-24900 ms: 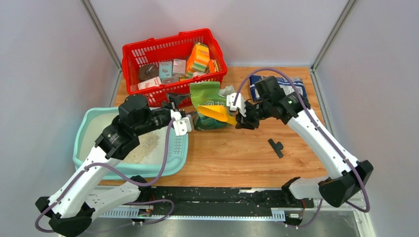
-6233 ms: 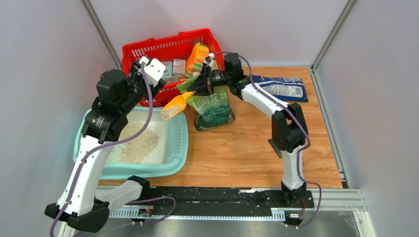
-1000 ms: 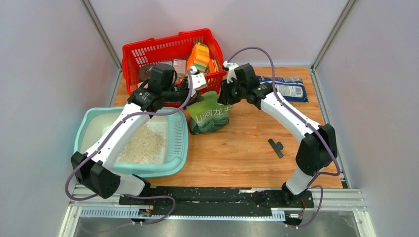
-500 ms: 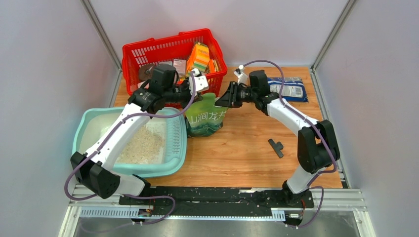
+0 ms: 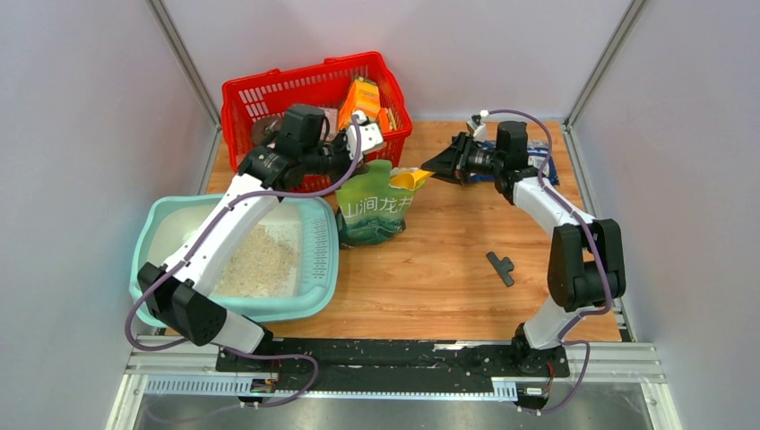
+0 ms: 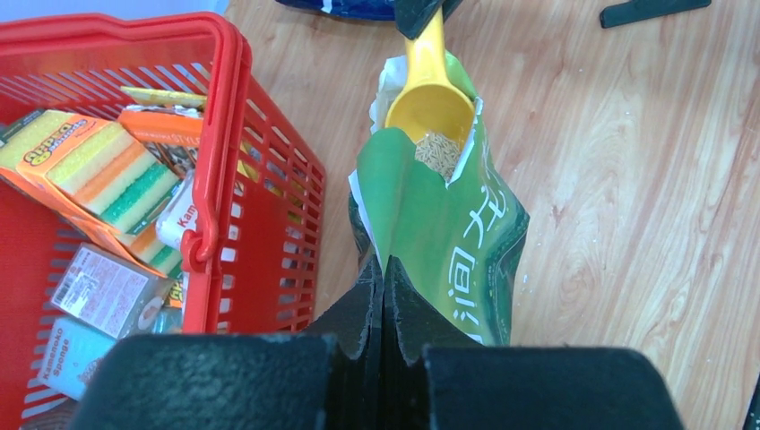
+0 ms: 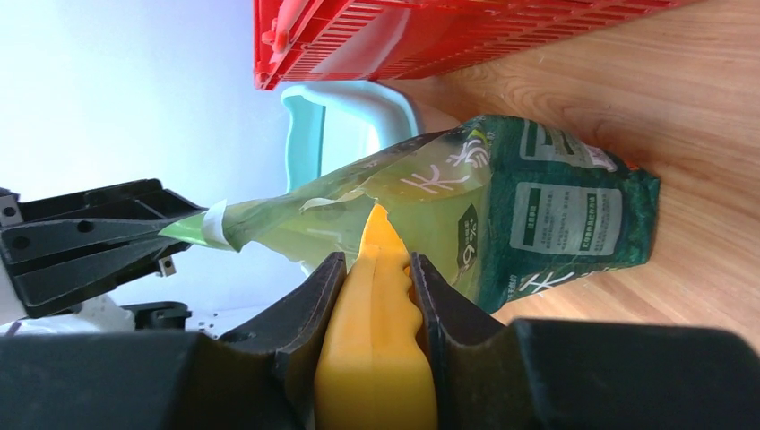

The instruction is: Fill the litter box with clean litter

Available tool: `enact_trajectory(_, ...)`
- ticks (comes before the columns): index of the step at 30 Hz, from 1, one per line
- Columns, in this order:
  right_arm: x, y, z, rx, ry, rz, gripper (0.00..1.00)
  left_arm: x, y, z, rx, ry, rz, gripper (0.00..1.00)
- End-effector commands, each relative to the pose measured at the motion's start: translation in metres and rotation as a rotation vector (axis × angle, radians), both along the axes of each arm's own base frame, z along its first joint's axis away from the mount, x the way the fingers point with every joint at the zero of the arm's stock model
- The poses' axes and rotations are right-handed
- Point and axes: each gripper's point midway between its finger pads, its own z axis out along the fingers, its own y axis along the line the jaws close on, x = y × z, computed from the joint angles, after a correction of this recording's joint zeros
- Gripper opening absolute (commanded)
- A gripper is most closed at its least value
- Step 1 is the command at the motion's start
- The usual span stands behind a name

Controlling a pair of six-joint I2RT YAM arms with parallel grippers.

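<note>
The left gripper (image 6: 384,269) is clenched on the torn lip of the green bag (image 6: 439,215); the right gripper (image 7: 376,260) grasps the yellow scoop (image 6: 430,98) by its handle, bowl at the bag's mouth. Just beside the bag on the desk (image 5: 430,269) sits the litter box (image 5: 278,309), with clean litter (image 5: 255,264) heaped inside.

We log left arm (image 5: 215,242) stretched far forward, long diagonal from base, wrist roughly level. Left gripper (image 6: 384,269): jaws pressed tight together, pinching top edge of green bag (image 6: 439,224). Right arm (image 5: 547,202) folded at elbow, forearm reaching forward-left. Right gripper (image 7: 372,269): jaws partly apart, clamped on yellow scoop (image 7: 376,376) handle.
</note>
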Motion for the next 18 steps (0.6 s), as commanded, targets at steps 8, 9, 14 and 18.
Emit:
enact_trajectory(8, -0.012, -0.019, 0.037, 0.192, 0.019, 0.103, 0.0, 0.014, -0.003, 0.119, -0.102, -0.423, -0.043, 0.0)
enact_trajectory(9, -0.011, -0.02, 0.036, 0.197, 0.025, 0.105, 0.0, 0.014, -0.001, 0.118, -0.085, -0.434, -0.046, 0.0)
enact_trajectory(14, -0.012, -0.031, 0.037, 0.209, 0.023, 0.102, 0.0, 0.013, 0.005, 0.108, -0.055, -0.433, -0.03, 0.0)
enact_trajectory(18, -0.006, -0.041, 0.035, 0.231, 0.056, 0.051, 0.0, 0.013, 0.007, 0.103, -0.044, -0.426, -0.013, 0.0)
